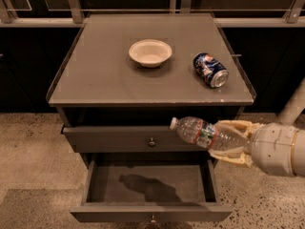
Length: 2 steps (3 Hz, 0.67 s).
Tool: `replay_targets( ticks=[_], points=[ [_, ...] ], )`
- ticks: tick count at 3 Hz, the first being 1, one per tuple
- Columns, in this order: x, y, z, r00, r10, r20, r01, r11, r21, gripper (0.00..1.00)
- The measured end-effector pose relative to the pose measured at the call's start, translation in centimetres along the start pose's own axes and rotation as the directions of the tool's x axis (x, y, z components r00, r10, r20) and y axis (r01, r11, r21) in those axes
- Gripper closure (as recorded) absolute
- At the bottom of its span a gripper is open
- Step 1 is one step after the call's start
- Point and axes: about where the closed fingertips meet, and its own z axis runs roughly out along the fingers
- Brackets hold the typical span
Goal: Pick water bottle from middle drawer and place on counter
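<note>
The clear ribbed water bottle with a white cap lies sideways in my gripper, cap pointing left. My gripper comes in from the right and is shut on the bottle's base end. It holds the bottle in the air in front of the upper knobbed drawer, above the right side of the open middle drawer. The drawer's inside shows only the bottle's shadow. The grey counter lies above and behind the bottle.
A white bowl stands on the counter near the middle back. A blue soda can lies on its side at the counter's right. The upper knobbed drawer is closed. A railing runs behind the cabinet.
</note>
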Motion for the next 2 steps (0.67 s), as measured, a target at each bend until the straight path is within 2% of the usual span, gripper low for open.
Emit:
replay_targets(
  ticks=[1, 2],
  points=[
    [-0.48, -0.33, -0.25, 1.0, -0.011, -0.003, 0.011, 0.9999, 0.005, 1.0],
    [-0.23, -0.56, 0.6, 1.0, 0.001, -0.014, -0.001, 0.9996, -0.026, 1.0]
  ],
)
